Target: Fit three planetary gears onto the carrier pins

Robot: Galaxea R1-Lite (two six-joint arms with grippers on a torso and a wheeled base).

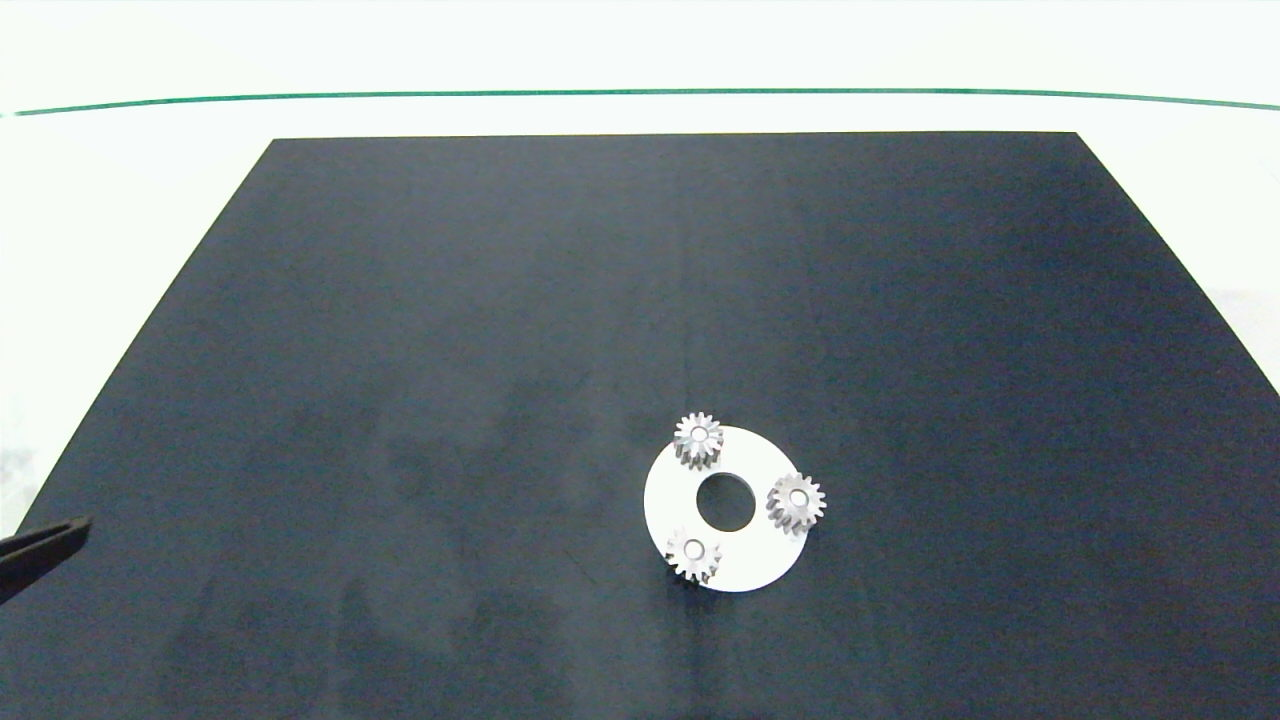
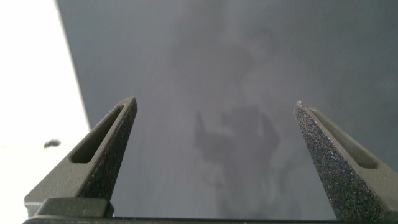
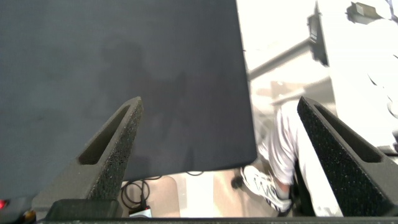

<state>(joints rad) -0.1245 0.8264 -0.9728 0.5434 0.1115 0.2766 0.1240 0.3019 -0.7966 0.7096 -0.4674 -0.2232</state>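
A flat white round disc (image 1: 745, 565) with a large centre hole lies on the dark mat, right of centre and towards the front. Three small silver-grey planetary gears sit on its carrier pins: one at the far side (image 1: 698, 438), one at the right (image 1: 797, 502), one at the near left (image 1: 693, 555). A white pin top shows in each gear's centre hole. My left gripper (image 2: 214, 112) is open over bare mat at the table's left edge, and only its dark fingertip (image 1: 50, 545) reaches into the head view. My right gripper (image 3: 221, 109) is open and empty at the mat's edge, outside the head view.
The dark mat (image 1: 500, 330) covers most of the white table (image 1: 120, 180). A green line (image 1: 640, 92) runs along the far side. In the right wrist view a person's leg and white shoe (image 3: 267, 183) and cables show beyond the mat's edge.
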